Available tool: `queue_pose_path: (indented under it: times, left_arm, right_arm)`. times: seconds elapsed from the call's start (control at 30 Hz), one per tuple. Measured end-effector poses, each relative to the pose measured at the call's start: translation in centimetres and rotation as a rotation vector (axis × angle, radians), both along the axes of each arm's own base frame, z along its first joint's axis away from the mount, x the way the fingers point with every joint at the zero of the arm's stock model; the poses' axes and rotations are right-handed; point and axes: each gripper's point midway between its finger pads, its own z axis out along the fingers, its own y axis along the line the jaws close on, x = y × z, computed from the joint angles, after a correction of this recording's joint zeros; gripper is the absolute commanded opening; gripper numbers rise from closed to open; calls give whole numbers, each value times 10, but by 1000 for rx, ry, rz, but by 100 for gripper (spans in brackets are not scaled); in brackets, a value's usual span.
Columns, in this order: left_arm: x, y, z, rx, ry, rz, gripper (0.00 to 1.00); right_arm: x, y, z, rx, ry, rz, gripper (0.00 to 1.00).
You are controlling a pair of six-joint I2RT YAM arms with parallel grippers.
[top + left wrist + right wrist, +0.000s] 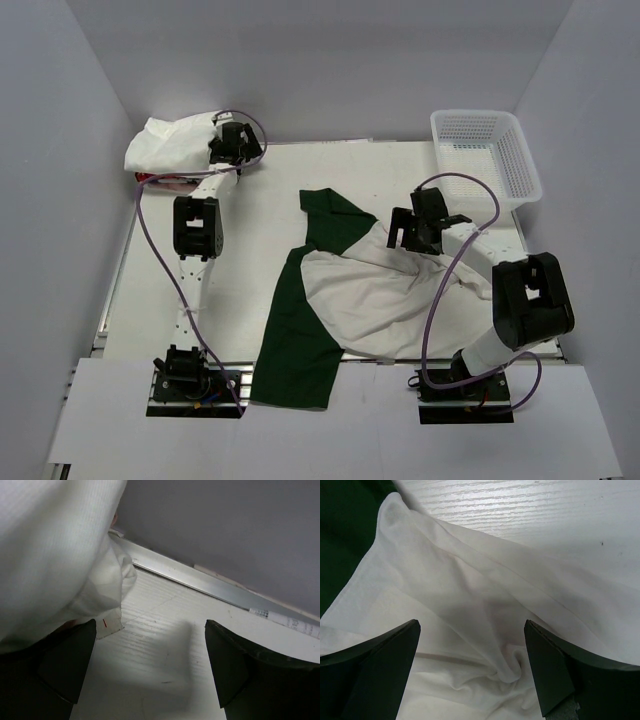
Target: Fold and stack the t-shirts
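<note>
Hovering just over the big off-white and green t-shirt (370, 300), the right end effector (471, 670) is released. Its two dark fingers (375, 675) are spread wide with nothing between them. Right under it the off-white cloth is all wrinkly and bunched into a soft fold. To its left lies the dark green part (295, 350), and that part runs back toward the arm bases and hangs over the near edge of the bench (250, 230). So this shirt is not folded yet.

I think the pinch could go wrong here. If the fingers close on the top wrinkle only, just one layer may lift and the shirt will crumple more. The hanging green part could also pull the shirt off the bench if it gets tugged that way. A purple cable (433, 315) from the right arm lies across the cloth behind the end effector, and it might drag the shirt when the arm moves.

Far off, by the back left corner, the left end effector (150, 672) is released too, holding nothing. A lumpy white t-shirt (170, 145) sits just beside its left finger, maybe touching it. A bit of red cloth (160, 181) peeks out under that. If this end effector moves sideways it could catch the white shirt and mess up the pile.

A white mesh basket (527, 172) sits beyond the right end effector, at the back right.
</note>
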Motion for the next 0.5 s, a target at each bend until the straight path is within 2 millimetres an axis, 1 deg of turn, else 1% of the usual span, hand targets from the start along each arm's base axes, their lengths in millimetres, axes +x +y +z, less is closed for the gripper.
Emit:
queue_pose_path:
  times: [0.1,0.33,0.5]
  left_arm:
    - [6,3,2,-14,-34,29,100]
    - [22,12,6,-62,-118,105,100]
    - [23,12,7,-76,-125,94,100]
  right_arm:
    - [0,1,-3,2,13,4,90]
    - [0,1,-4,0,15,6,90]
    - [0,2,-3,0,14,21,90]
